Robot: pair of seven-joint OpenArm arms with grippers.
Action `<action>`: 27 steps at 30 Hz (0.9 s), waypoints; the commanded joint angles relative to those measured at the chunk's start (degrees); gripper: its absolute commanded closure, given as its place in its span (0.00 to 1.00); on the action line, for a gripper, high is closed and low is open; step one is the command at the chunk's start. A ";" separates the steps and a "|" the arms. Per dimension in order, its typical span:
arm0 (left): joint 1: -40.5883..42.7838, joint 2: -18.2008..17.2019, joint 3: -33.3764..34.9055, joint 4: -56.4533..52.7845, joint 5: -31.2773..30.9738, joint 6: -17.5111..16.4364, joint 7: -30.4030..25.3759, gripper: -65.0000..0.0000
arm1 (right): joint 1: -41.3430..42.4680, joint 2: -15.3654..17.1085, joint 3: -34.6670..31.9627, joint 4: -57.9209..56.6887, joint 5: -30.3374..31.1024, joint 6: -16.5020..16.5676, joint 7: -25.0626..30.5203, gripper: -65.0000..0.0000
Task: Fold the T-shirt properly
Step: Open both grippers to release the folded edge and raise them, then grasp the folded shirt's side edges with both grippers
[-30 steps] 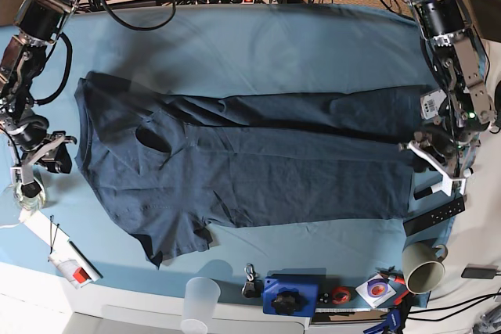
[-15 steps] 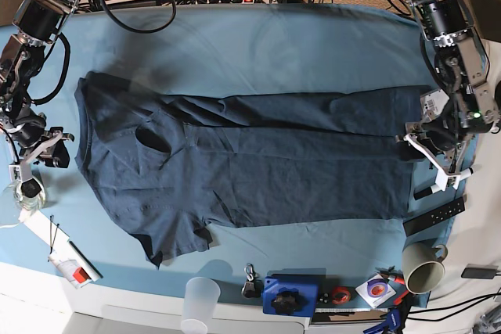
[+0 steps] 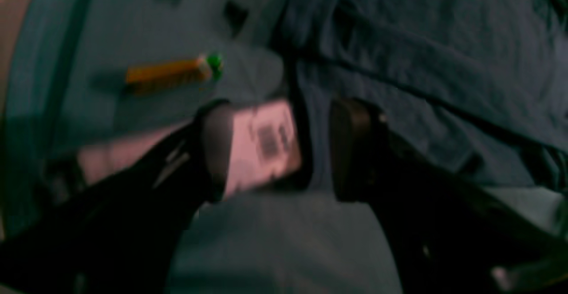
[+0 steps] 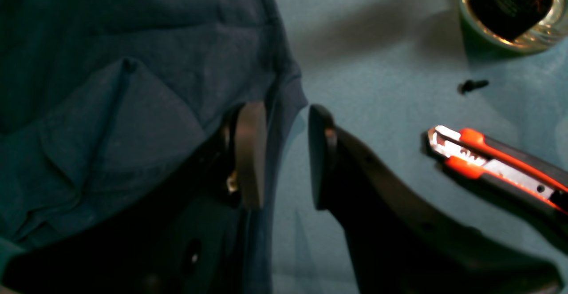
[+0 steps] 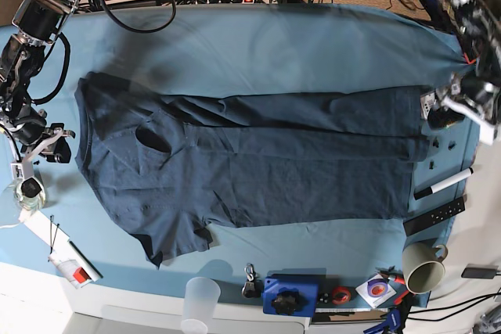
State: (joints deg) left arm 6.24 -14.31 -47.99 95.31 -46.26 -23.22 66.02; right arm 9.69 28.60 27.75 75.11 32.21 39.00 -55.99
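The dark navy-blue short-sleeved cotton T-shirt [image 5: 235, 166] lies spread lengthwise across the light blue cloth-covered worktop [image 5: 258, 44], collar end toward the base view's left, hem toward its right; its upper long edge is folded inward as a band, and 1 sleeve juts out at the lower left. The left end effector [image 5: 462, 103] is raised well above the shirt's hem corner at the base view's right, its 2 fingers spread wide and gripping nothing; the left wrist view, heavily blurred, shows the gap between the dark fingers [image 3: 350, 147] over the hem edge, with a pale label-like patch [image 3: 262, 145] behind and an orange marker with a green tip [image 3: 171, 74] lying on the cloth further off. The right end effector [image 4: 279, 152] hovers well above the shirt's collar-end edge on the base view's left, jaws partly apart. Near it on the cloth lie a red-and-black utility knife [image 4: 492, 165], a small black screw [image 4: 472, 85], and a clear glass jar [image 4: 510, 14] holding a dark object. Along the worktop's near edge stand a translucent plastic cup [image 5: 200, 303], a blue block with a black knob [image 5: 290, 295] and a beige mug [image 5: 424, 267].
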 commanded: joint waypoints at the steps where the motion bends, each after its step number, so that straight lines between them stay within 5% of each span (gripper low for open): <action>1: 0.83 -0.09 -0.76 1.75 -2.19 -0.70 -0.42 0.46 | 1.09 1.57 0.39 1.07 0.98 0.11 0.83 0.73; 12: 6.43 8.96 -1.38 3.58 -3.82 -1.07 -2.08 0.46 | 1.09 1.57 0.39 1.07 0.96 0.13 0.28 0.73; 18: 6.14 9.68 -1.27 3.54 1.88 1.18 -5.07 0.46 | 1.07 1.57 0.39 1.07 0.96 0.13 0.04 0.73; 27: 6.08 9.70 3.28 1.22 1.07 1.75 -6.19 0.46 | 1.07 1.57 0.52 1.07 1.01 -0.33 -3.72 0.73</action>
State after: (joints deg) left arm 12.49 -4.29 -44.80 96.16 -44.97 -21.45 59.40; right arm 9.67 28.58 27.75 75.11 32.23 38.74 -60.90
